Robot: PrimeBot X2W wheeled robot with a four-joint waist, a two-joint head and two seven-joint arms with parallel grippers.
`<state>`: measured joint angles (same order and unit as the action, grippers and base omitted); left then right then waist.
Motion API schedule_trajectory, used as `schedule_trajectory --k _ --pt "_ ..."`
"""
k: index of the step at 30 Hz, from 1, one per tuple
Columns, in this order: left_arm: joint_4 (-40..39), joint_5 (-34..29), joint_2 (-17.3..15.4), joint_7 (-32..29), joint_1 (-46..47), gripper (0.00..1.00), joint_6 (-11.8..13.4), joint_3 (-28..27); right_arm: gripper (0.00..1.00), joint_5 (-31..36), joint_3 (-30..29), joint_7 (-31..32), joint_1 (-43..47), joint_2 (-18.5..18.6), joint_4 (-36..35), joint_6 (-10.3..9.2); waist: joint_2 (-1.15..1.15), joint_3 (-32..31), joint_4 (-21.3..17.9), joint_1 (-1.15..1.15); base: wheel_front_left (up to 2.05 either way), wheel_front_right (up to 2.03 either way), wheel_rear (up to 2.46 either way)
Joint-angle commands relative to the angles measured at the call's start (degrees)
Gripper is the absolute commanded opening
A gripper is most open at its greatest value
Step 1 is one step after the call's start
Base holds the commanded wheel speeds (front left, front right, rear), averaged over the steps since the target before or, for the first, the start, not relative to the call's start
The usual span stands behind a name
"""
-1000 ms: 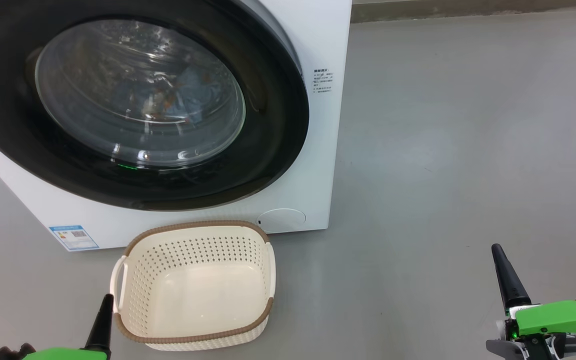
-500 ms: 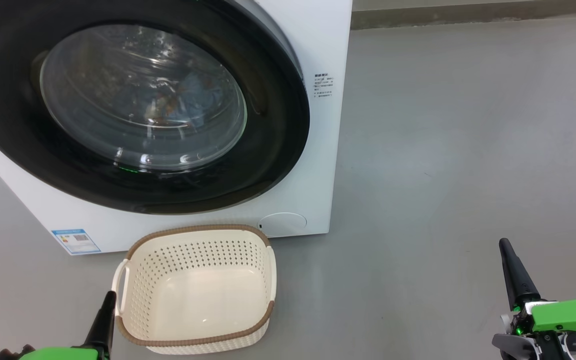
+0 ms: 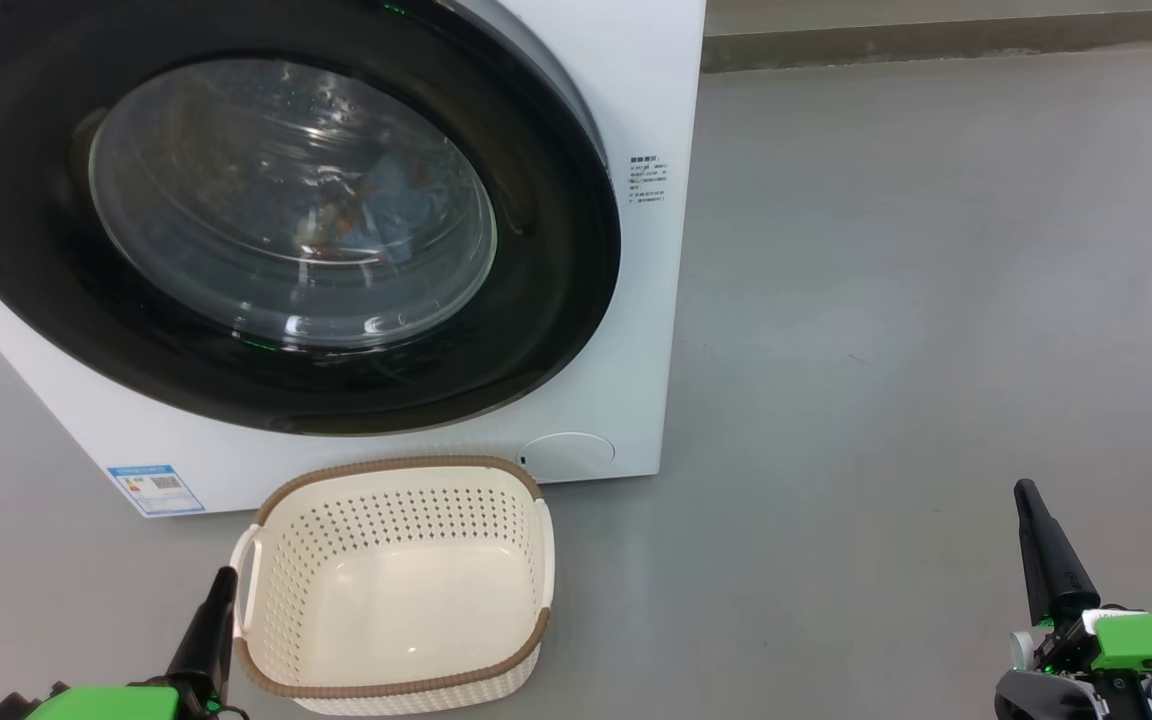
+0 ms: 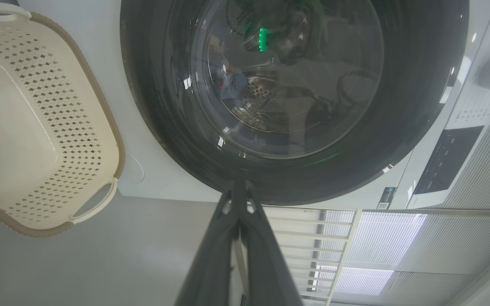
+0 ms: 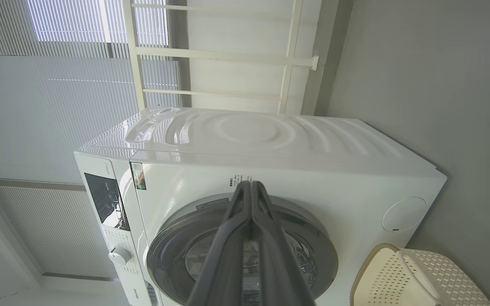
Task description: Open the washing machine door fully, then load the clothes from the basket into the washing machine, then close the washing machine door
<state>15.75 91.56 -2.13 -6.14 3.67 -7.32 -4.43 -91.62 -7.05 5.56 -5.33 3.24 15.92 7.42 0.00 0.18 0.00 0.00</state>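
The washing machine (image 3: 651,330) stands white and boxy at the upper left. Its door (image 3: 561,260), with a wide glossy black rim and a glass bowl, lies flat against the front. Through the glass some light blue clothes (image 3: 386,195) show inside the drum, also clothes (image 4: 232,85). On the floor in front sits the cream basket (image 3: 386,466), with nothing in it. My left gripper (image 3: 224,582) is shut, just left of the basket's handle. Far out on the floor to the right, my right gripper (image 3: 1028,495) is shut. Neither holds anything.
Grey floor (image 3: 886,350) spreads open to the right of the machine, ending at a dark skirting (image 3: 936,40). A blue label sticker (image 3: 156,488) and a round cover (image 3: 566,455) mark the machine's lower front. A white rail (image 5: 228,55) and blinds stand behind it.
The whole head picture has slid down slightly, so the camera has moved. My right gripper sits a little further right in the picture. Both grippers stay shut.
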Motion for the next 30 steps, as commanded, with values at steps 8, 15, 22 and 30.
schedule_trajectory --k 8,15,22,30 --pt "-1.7 0.7 -0.8 -0.3 2.5 0.00 -0.2 -2.0 0.00 -0.9 1.0 0.6 -0.8 0.0 -1.9 0.07 0.00 0.0 0.0 0.00 0.00 0.00 0.00" --pt "-1.7 0.6 -0.8 -0.3 2.5 0.00 -0.2 -2.0 0.00 -0.9 0.9 0.6 -0.8 0.0 -1.9 0.07 0.00 0.0 0.0 0.00 0.00 0.00 0.00" --pt "-1.7 0.6 -0.8 -0.3 2.5 0.00 -0.2 -2.1 0.00 -0.8 0.9 0.6 -0.8 -0.1 -1.9 0.07 0.00 0.0 0.0 0.00 0.00 0.00 0.00" --pt "-1.7 0.6 -0.8 -0.3 2.5 0.00 -0.2 -2.1 0.00 -0.8 0.8 0.7 -0.8 -0.1 -1.9 0.07 0.00 0.0 0.0 0.00 0.00 0.00 0.00"
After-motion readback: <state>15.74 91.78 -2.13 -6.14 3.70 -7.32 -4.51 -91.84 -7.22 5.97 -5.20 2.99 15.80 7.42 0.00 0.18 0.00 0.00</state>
